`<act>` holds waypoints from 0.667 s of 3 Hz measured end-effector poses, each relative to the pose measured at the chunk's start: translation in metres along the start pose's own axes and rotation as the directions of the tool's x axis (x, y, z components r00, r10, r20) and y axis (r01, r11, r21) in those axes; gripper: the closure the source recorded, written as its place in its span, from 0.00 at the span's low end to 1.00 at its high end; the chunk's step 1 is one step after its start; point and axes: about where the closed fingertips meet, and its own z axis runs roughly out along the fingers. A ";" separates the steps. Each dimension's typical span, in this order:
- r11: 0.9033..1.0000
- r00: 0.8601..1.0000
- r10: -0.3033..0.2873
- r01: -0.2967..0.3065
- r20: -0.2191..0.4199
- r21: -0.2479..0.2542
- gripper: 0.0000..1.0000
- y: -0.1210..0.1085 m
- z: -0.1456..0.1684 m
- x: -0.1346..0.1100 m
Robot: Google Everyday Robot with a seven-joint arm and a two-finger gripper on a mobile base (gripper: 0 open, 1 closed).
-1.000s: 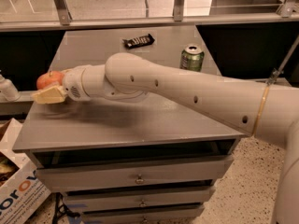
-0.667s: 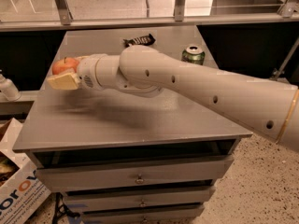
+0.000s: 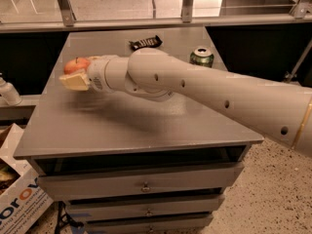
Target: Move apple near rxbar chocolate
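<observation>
The red-orange apple (image 3: 76,65) sits in my gripper (image 3: 77,74), held above the left side of the grey cabinet top (image 3: 146,121). One pale finger (image 3: 74,82) shows below the apple; the fingers are shut on it. The rxbar chocolate (image 3: 145,43), a dark wrapper with white lettering, lies flat at the far middle of the top, to the right of and beyond the apple. My white arm reaches in from the right across the top.
A green soda can (image 3: 202,56) stands at the far right of the top, behind my arm. A white bottle (image 3: 9,92) sits on a ledge to the left. A cardboard box (image 3: 19,199) stands on the floor at lower left. Drawers run below the top.
The gripper has carried the apple up and to the right, away from the top's left edge and toward the far middle.
</observation>
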 end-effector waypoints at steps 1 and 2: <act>0.992 1.000 -0.009 0.009 -0.004 0.129 1.00 -0.055 -0.010 0.015; 0.968 1.000 0.001 0.002 -0.015 0.252 1.00 -0.117 -0.021 0.039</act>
